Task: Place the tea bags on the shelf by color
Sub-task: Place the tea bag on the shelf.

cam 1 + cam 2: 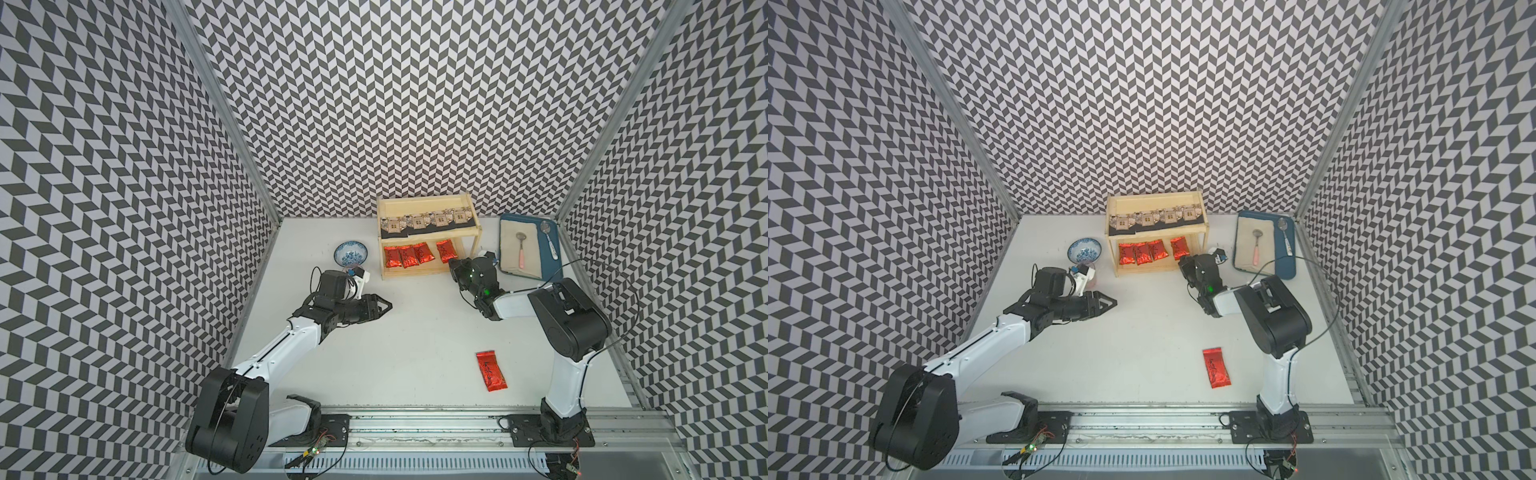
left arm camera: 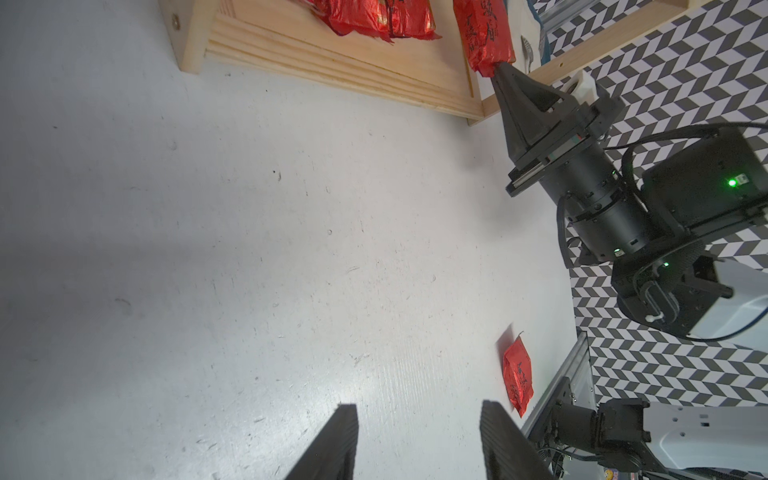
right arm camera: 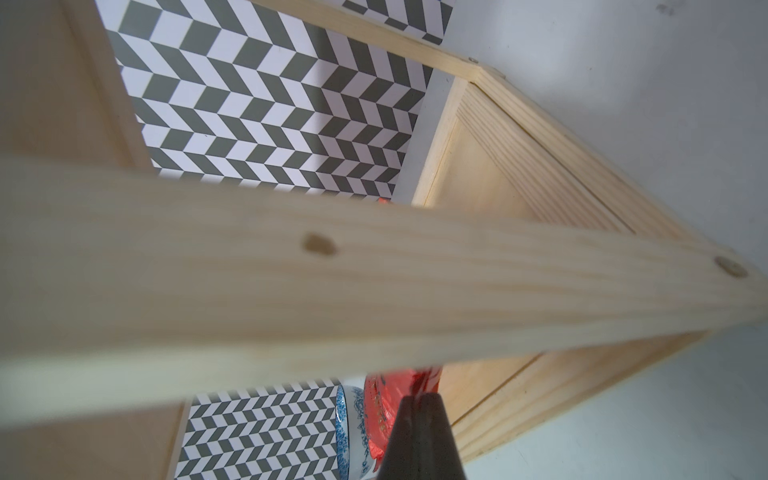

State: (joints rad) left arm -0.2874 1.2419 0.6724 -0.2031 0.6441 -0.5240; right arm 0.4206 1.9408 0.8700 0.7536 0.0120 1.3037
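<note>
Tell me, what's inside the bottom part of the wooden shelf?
Four red tea bags are there: three bunched together, the fourth apart, pinched by the right pincer. The top board covers the back of that level, hiding anything there.

Three walls (image 1: 415,104) in dark-grey-and-white chevron print, bare metal corner posts (image 1: 239,137) between them. White tabletop (image 1: 395,340), faintly scuffed, evenly lit, soft shadows. Aluminium rail (image 1: 415,430) along near edge.

The shelf (image 3: 374,282) fills the view — one pale wooden bar crosses close and blurred, with the rimmed lower board beyond it. Low down, the right end effector (image 3: 417,399) pinches a red tea bag (image 3: 382,411) — a blue-and-white bowl (image 3: 349,432) shows behind it.
</note>
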